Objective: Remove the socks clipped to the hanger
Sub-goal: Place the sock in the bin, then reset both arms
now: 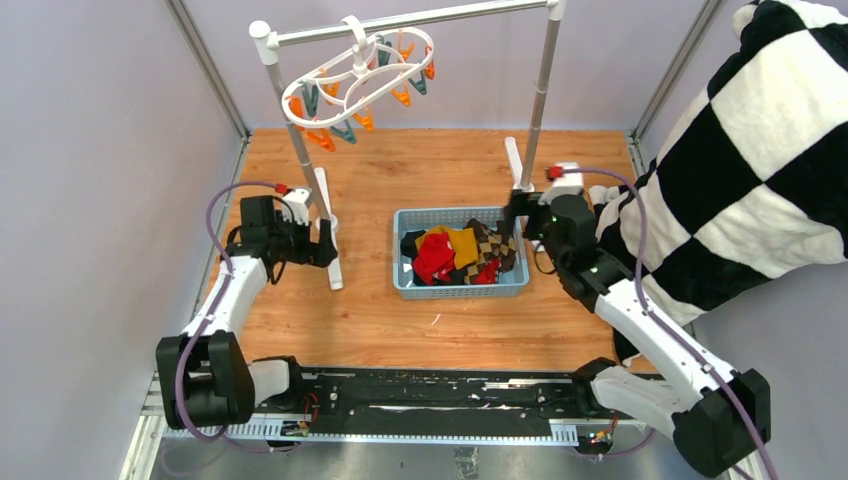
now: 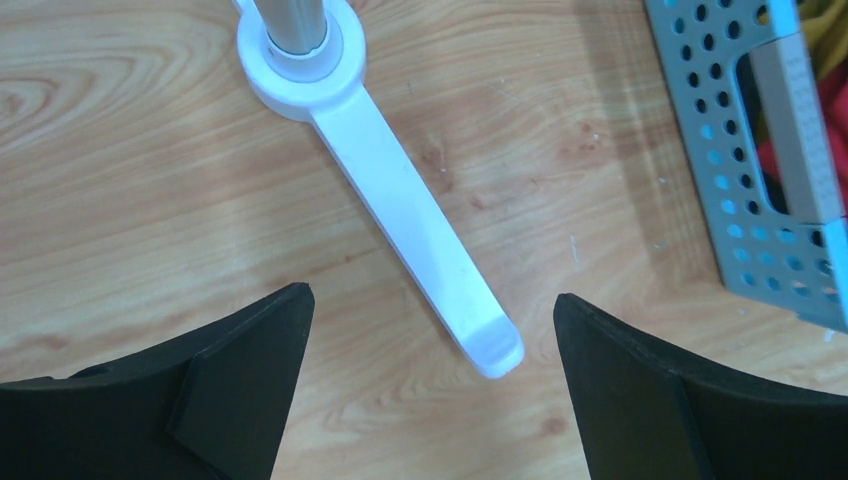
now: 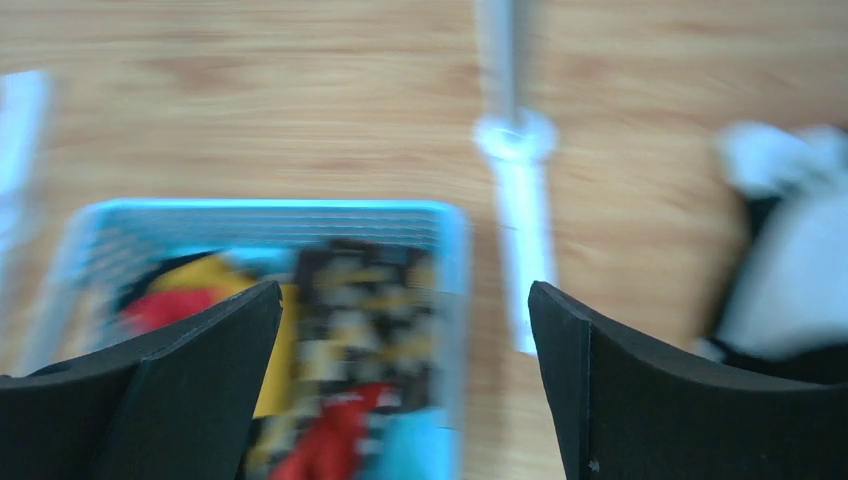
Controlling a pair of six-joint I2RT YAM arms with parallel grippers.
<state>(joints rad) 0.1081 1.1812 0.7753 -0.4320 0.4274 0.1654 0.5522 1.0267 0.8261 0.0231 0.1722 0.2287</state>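
Wooden table [image 1: 400,165] between pale walls [image 1: 100,150] — socks [image 1: 455,255] heaped in its basket [image 1: 462,292].

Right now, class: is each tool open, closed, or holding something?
Left tool: open, holding nothing.
Right tool: open, holding nothing.

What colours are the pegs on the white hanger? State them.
The pegs are orange and teal, hanging from the hanger; clearest in the top external view.

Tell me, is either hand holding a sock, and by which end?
No, nothing is held. The left hand and the right hand are both open and empty; the socks lie in the basket.
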